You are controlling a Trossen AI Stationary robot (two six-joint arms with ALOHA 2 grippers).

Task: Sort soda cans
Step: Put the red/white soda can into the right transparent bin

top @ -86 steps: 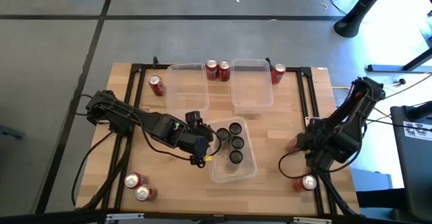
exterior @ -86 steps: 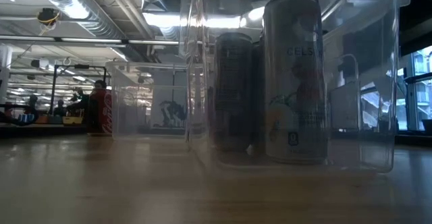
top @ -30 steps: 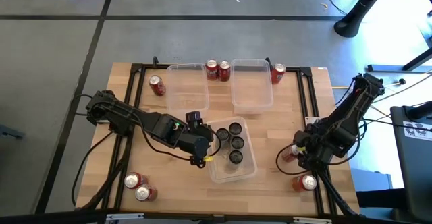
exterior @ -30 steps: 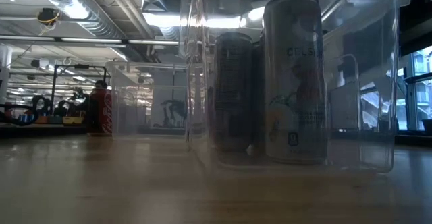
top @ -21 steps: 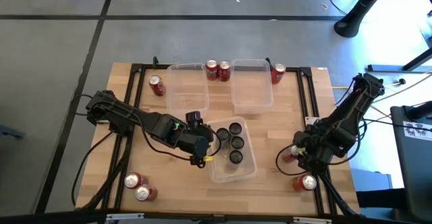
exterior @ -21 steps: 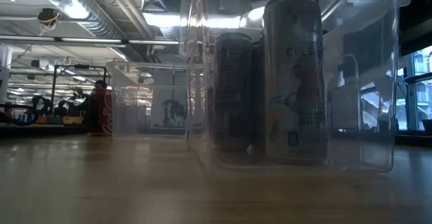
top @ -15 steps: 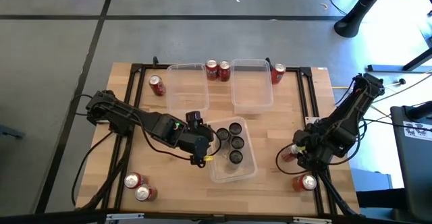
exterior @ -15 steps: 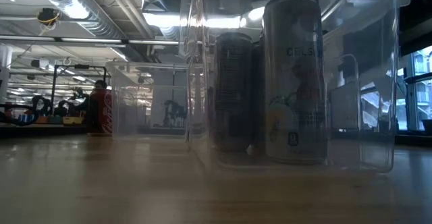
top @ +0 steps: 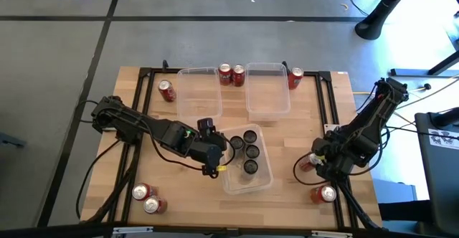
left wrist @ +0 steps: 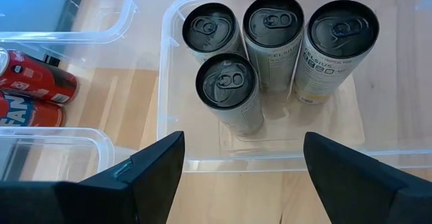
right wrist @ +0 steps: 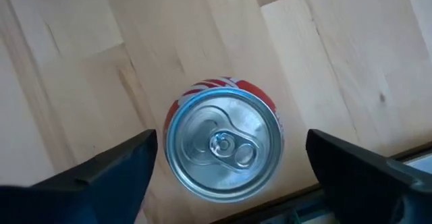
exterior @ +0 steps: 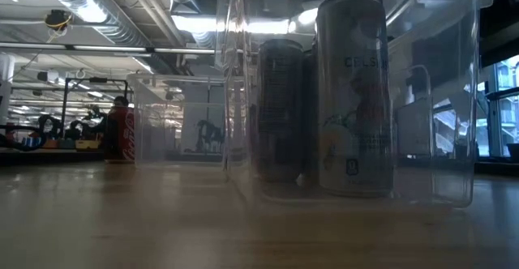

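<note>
Wooden tabletop point(top: 301, 123) with three clear bins, soda cans scattered around them, two dark arms.

The left gripper point(top: 215, 154) sits at the near bin point(top: 264, 177) — four dark cans point(top: 244, 149) stand inside. Two empty bins point(top: 195, 98) lie farther back, two red cans point(top: 231, 74) between them. The right gripper point(top: 315, 160) hovers over a red can point(top: 307, 165); another red can point(top: 326, 193) lies nearby.

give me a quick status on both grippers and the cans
Right gripper open, poised above an upright red can near the table's right edge. Left gripper open, empty, beside the bin holding four dark cans. Nothing in the way.
</note>
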